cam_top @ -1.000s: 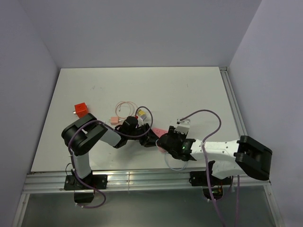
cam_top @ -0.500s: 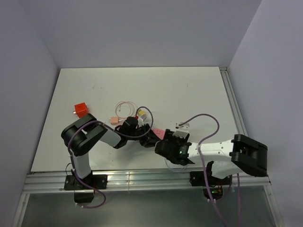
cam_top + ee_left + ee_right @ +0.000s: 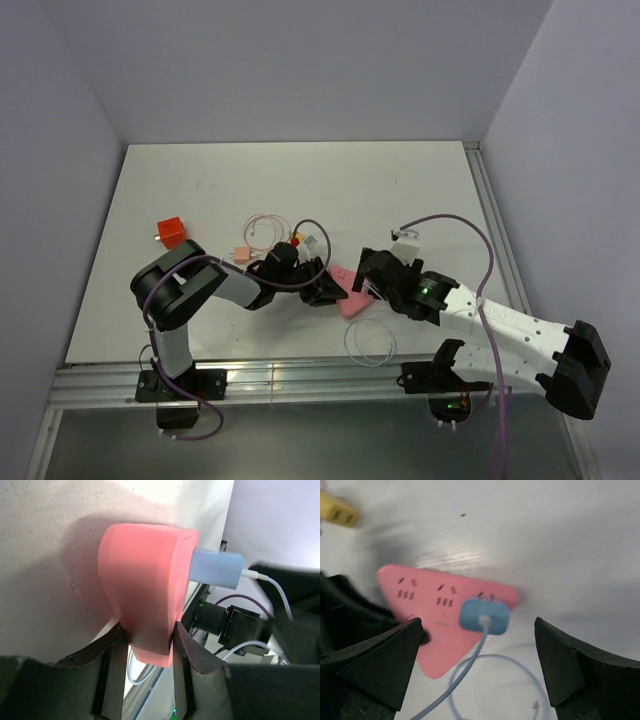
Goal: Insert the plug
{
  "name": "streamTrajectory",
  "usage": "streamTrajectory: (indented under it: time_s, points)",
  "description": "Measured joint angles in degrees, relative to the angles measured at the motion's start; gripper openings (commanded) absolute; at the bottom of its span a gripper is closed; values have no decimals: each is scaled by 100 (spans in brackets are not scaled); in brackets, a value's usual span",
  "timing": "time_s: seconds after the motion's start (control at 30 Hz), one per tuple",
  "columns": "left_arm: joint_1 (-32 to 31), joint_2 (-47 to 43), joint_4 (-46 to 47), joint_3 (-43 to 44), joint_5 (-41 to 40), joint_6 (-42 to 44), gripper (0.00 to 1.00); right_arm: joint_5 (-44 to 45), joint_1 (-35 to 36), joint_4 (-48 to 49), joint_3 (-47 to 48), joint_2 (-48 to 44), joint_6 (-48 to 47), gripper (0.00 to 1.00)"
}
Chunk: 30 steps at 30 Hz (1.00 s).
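The blue plug point(image 3: 484, 616) sat seated in the pink triangular power strip point(image 3: 435, 610) at frame centre, pinched by the left gripper point(image 3: 148, 642), while the right gripper point(image 3: 477, 665) hung spread wide above; insertion appeared complete, and the next move called for withdrawing clear of the cable point(image 3: 476, 642).

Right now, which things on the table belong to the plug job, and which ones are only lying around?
Part of the job:
- pink socket block
- blue plug, seated in the block
- plug's pale cable
- left gripper, clamped on the block
- right gripper, open

Lying about:
- red cube
- thin pink wire loop
- small pink piece
- yellow piece
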Motion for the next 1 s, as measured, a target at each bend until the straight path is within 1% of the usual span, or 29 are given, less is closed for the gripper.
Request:
streamTrajectory:
  time_s: [0.07, 0.1, 0.17, 0.23, 0.27, 0.3, 0.43, 0.63, 0.77, 0.87, 1.0]
  points:
    - [2, 0, -79, 55, 2, 52, 43, 35, -402, -310, 216, 195, -216, 100]
    - [7, 7, -175, 122, -2, 107, 53, 57, -487, -439, 280, 291, -289, 100]
    - [7, 17, -505, 245, -212, 306, 60, 31, -509, -590, 302, 367, -435, 100]
    - [35, 24, -732, 341, -238, 343, 66, -28, -509, -667, 302, 330, -601, 100]
    - [39, -31, -925, 448, -299, 420, 78, -83, -509, -662, 302, 284, -686, 100]
    - [37, -76, -1088, 533, -389, 505, 84, -173, -509, -658, 302, 227, -780, 100]
    - [31, -393, -1832, 774, -916, 802, 86, -319, -509, -750, 302, 55, -907, 100]
    - [39, -868, -2767, 824, -1690, 1110, 89, -15, -549, -1368, 448, 11, -525, 100]
    - [46, -1394, -3676, 776, -2389, 1338, 92, 326, -748, -1598, 914, 210, -472, 100]
    - [83, -1904, -4555, 796, -2992, 1467, 93, 363, -1091, -1558, 1316, 431, -634, 100]
    - [330, -2332, -5639, 1217, -3659, 1637, 100, 393, -1438, -1438, 1934, 778, -903, 100]
